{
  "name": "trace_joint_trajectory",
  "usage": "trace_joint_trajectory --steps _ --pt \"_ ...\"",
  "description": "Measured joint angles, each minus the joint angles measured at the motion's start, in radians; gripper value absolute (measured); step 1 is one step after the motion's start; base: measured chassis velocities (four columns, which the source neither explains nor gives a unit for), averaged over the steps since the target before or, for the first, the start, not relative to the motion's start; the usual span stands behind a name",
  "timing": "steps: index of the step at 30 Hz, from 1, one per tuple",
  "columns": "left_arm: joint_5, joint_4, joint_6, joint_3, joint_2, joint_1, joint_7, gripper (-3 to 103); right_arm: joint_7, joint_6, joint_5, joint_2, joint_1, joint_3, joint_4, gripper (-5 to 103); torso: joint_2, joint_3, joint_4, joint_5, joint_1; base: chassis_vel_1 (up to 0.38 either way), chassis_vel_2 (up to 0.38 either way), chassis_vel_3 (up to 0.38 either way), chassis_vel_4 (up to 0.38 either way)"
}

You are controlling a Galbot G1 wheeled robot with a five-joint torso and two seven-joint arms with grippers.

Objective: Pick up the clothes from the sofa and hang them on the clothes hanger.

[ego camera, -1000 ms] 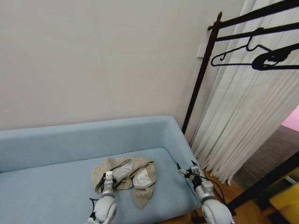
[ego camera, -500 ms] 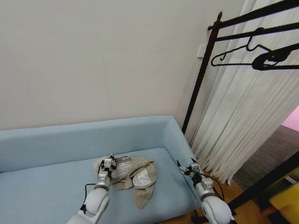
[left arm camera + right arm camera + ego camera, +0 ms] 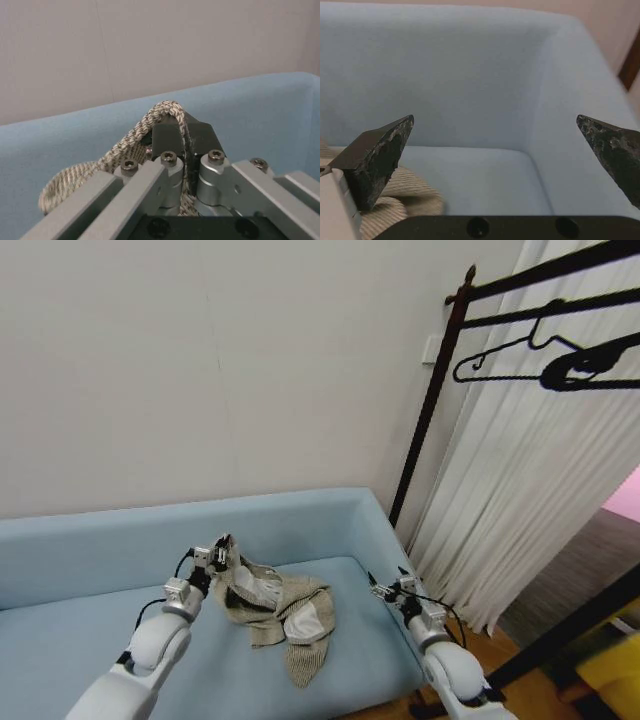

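Left hand (image 3: 217,556): risen toward sofa (image 3: 90,540) back, clamped on a fold of the clothes (image 3: 285,608); remainder drapes on the seat's right half. Right hand (image 3: 386,587): spread wide, right edge. Best lifted steadily until the fabric clears.

Knit garment (image 3: 275,605): coarse beige cloth, rough ribbed weave, w/ 2 smoother pale patches. Sofa (image 3: 100,540): matt light-blue fabric, fine & even. Left gripper (image 3: 182,135): brushed bare metal links, hex screws, matt black fingers (image 3: 202,140). Right gripper (image 3: 495,145) fingers (image 3: 377,152): matt black, scuffed grey at tips. Hanger (image 3: 500,378): black, twisted rope-like surface. Rack pole (image 3: 428,405): dark, slight sheen. Curtain (image 3: 510,500): white pleated cloth. Wall (image 3: 200,370): smooth, matt
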Motion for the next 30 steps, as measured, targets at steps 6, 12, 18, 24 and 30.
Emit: trace_joint_trajectory --steps 6,12,18,24,30 --pt "-0.003 0.012 -0.012 0.013 -0.001 -0.019 0.011 2 0.184 -0.106 0.126 -0.023 0.182 -0.237 -0.088 100 0.000 0.000 -0.0002 0.0004 0.000 0.000 0.000 0.000 0.000" --pt "-0.004 0.036 -0.014 0.019 -0.001 -0.039 0.011 2 0.366 -0.159 0.185 0.024 0.352 -0.459 -0.198 100 0.000 0.000 0.0003 0.0003 0.000 0.000 0.000 0.000 0.000" --pt "-0.004 0.061 -0.025 0.022 -0.003 -0.051 0.011 2 0.459 -0.182 0.191 0.137 0.486 -0.598 -0.329 100 0.000 0.000 0.0000 0.0000 0.000 0.000 0.000 0.000 0.000" --pt "0.000 0.090 -0.029 0.035 -0.019 -0.085 0.012 2 0.528 -0.190 0.174 0.258 0.563 -0.670 -0.462 100 0.000 0.000 0.0000 0.0000 0.000 0.000 0.000 0.000 0.000" --pt "0.003 0.102 -0.029 0.042 -0.037 -0.114 0.011 2 0.563 -0.229 0.174 0.276 0.576 -0.738 -0.470 100 0.000 0.000 -0.0003 0.0001 0.000 0.000 0.000 0.000 0.000"
